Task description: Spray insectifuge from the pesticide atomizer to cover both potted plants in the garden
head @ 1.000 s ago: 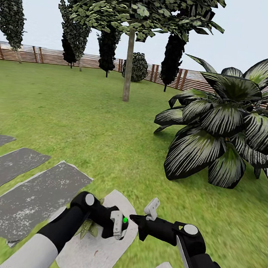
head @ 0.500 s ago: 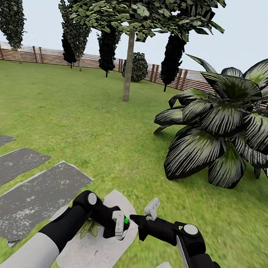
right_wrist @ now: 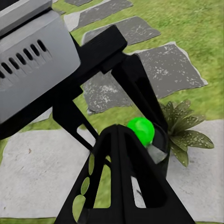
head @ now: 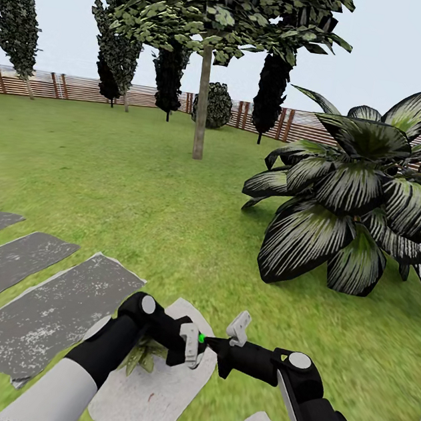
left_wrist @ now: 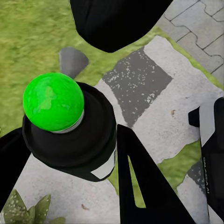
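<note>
Two fingers of our left gripper (head: 194, 347) are closed around the pesticide atomizer (left_wrist: 70, 144). The left wrist view looks at it end-on: a dark cylinder with a white label patch, one finger (left_wrist: 140, 186) against its side, and a bright green ball (left_wrist: 52, 101) on the end facing the camera. Our right gripper (head: 212, 344) sits just beside the left one, tip almost touching the green ball. Its fingers (right_wrist: 116, 177) seem to meet at a point with nothing between them. Directly under the left gripper a potted plant (right_wrist: 184, 126) spreads speckled olive leaves over a pale stepping stone (head: 142, 396). Darker grey stones (head: 46, 314) lie out past the left arm on the lawn (head: 139, 193). Farther ahead of the right gripper stands a big striped-leaf plant (head: 355, 191), and well beyond both are a tree (head: 202, 101) and a slatted fence (head: 74, 87).
</note>
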`<state>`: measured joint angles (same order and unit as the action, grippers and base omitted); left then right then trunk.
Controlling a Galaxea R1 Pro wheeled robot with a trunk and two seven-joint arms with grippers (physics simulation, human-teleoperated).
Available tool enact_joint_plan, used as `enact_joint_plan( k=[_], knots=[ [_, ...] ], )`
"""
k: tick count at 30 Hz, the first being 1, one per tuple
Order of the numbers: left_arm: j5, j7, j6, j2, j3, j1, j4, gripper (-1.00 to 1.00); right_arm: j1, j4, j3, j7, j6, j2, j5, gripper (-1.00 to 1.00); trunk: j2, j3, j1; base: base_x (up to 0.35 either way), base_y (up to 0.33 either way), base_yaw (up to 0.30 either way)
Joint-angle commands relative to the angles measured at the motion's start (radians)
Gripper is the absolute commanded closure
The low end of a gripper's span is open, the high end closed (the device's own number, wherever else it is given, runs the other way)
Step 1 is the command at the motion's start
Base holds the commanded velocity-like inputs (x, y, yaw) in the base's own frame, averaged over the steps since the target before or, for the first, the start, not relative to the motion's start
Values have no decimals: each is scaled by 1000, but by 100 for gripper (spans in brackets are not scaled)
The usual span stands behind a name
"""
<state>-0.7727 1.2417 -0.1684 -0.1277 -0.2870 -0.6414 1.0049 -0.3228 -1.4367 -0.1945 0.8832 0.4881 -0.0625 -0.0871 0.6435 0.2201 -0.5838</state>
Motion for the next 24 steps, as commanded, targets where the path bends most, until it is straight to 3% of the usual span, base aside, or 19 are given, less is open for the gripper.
enact_joint_plan(
  k=[1,24],
  knots=[
    [-4,2,-8,0,0,-2,1,100,-1,-2,0,5,3,0,-8,100,1,2,0,0,0,0],
    [-4,8,-8,0,-1,6,48,100,-1,-2,0,5,3,0,-8,100,1,2,0,0,0,0]
  ],
)
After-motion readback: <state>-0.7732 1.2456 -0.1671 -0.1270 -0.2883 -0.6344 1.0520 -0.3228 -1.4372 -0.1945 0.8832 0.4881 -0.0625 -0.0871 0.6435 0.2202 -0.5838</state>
